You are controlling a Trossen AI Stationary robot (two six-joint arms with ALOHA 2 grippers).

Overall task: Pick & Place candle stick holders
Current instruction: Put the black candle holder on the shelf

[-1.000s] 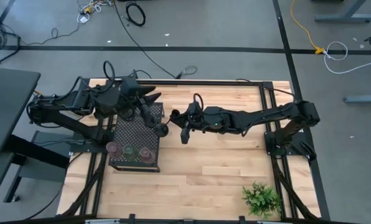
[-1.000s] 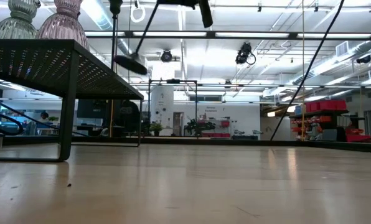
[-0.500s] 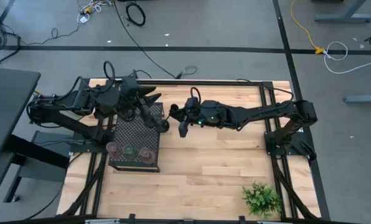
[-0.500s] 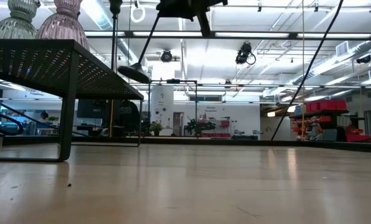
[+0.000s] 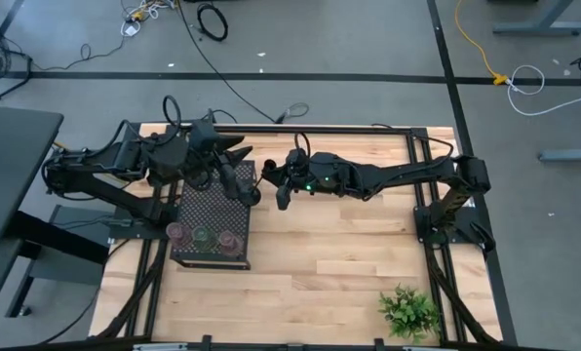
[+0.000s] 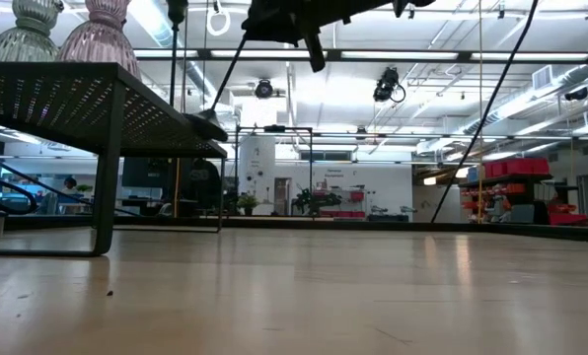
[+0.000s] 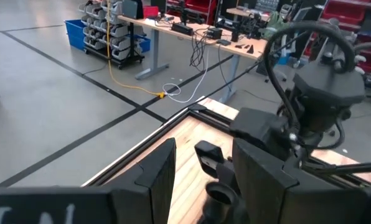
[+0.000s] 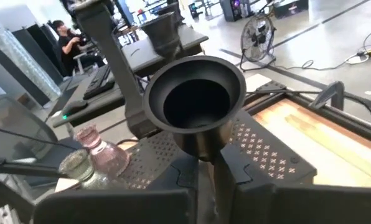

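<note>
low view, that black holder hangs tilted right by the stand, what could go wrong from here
1. The right gripper is shut on the black holder, which hangs tilted with its round base at the stand's edge. The base could catch that edge or land crooked and tip.
2. The left gripper waits close by over the same stand, so the two arms could bump.

The black candle holder looks matt, the glass holders ribbed and translucent, the stand perforated metal, the table pale smooth wood.
</note>
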